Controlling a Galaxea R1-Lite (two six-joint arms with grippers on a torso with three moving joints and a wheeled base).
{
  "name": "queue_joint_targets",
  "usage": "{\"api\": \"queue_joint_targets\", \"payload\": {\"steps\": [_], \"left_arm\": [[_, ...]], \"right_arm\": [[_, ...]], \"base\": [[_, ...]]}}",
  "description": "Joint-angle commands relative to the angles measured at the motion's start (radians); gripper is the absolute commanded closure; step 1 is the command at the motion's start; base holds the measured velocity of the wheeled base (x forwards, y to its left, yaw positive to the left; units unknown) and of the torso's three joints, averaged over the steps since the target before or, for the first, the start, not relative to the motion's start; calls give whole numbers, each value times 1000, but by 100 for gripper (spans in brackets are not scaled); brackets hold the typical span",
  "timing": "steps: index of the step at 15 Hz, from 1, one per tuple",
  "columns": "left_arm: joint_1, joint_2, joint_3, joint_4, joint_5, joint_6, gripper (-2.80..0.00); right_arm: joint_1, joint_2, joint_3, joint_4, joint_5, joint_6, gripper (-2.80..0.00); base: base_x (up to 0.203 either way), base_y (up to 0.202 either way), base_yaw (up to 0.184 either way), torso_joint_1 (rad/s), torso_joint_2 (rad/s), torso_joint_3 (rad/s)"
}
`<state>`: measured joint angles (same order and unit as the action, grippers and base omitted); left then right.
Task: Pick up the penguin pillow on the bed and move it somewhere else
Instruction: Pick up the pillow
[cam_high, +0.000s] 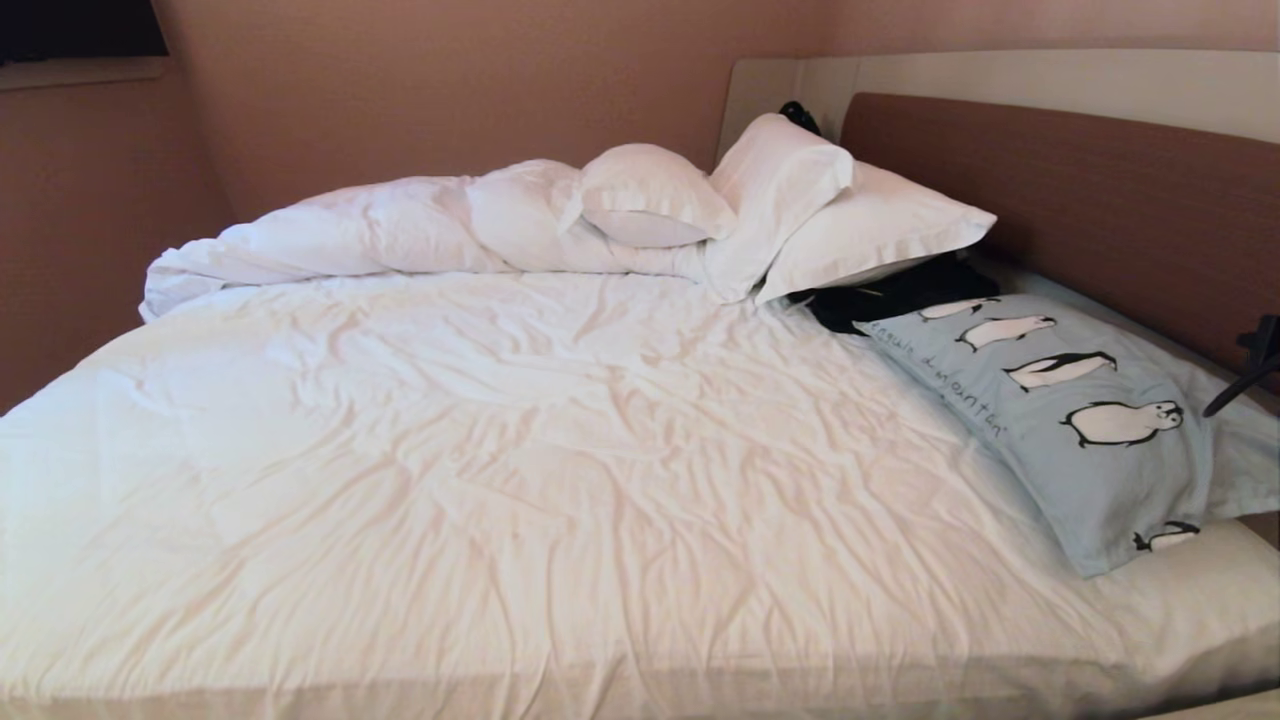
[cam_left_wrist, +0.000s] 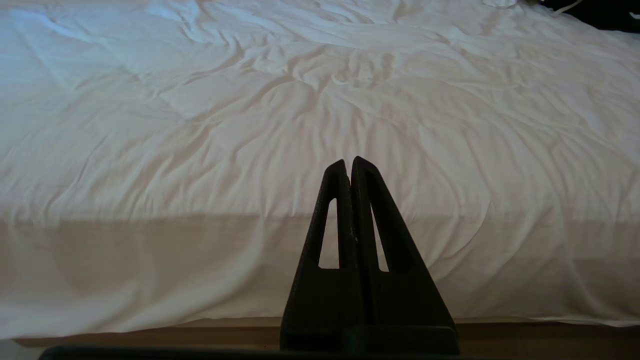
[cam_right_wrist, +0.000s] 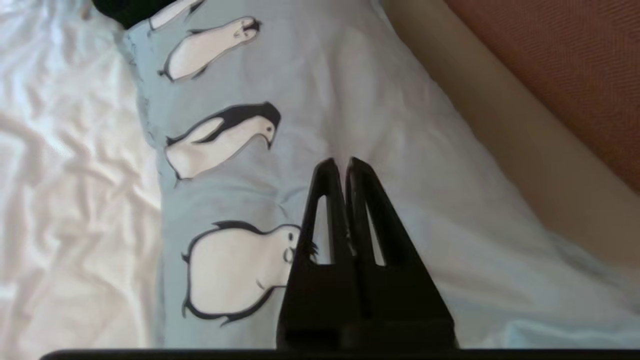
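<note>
From where I sit, my right gripper (cam_right_wrist: 340, 162), a pair of black triangular fingers, hangs over the large rectangular light blue penguin pillow (cam_right_wrist: 320, 115) with its tips pressed together; I see no fold of cloth between them, so I judge it has hold of nothing. In the head view only a dark sliver of that arm shows at the right edge, just beyond the pillow. The left gripper (cam_left_wrist: 348, 161) is parked low at the near side of the bed, fingers closed on nothing, pointing across the wrinkled white sheet (cam_left_wrist: 210, 125). So I read the step in hand as the approach to the grasp, not yet the lift. The next move, I judge, calls for spreading the fingers, sinking them into the soft cover and pinching a good bunch before raising it, since thin fabric could slip. The pillow lies flat on the big double bed (cam_high: 560, 480) at its right side, alongside the brown padded headboard (cam_high: 1080, 200). Counting: one penguin pillow, five printed penguins showing in the head view; a dark garment (cam_high: 900, 295) just past it; then three plain white pillows (cam_high: 880, 235); and one bunched white duvet (cam_high: 380, 230) farthest off.
</note>
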<state>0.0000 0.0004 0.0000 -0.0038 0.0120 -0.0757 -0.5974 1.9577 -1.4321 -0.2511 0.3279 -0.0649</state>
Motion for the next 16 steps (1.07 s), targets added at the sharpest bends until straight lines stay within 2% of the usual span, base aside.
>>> {"api": "queue_joint_targets", "payload": {"steps": [1,5,9,12,16], "left_arm": [[0,0,3,-1,0,-1,0],[0,0,3,-1,0,-1,0],[0,0,3,-1,0,-1,0],[0,0,3,-1,0,-1,0],[0,0,3,-1,0,-1,0]], "right_arm": [[-1,28,-8,-1,2,-1,0],[1,120,-84,47,4,4,0],[4,190,-249,294,112,64,0],[4,225,-394,537,191,99,0],[5,228,-409,625,200,22,0]], "base": [[0,0,0,0,0,0],[0,0,0,0,0,0],[0,0,0,0,0,0],[0,0,0,0,0,0],[0,0,0,0,0,0]]}}
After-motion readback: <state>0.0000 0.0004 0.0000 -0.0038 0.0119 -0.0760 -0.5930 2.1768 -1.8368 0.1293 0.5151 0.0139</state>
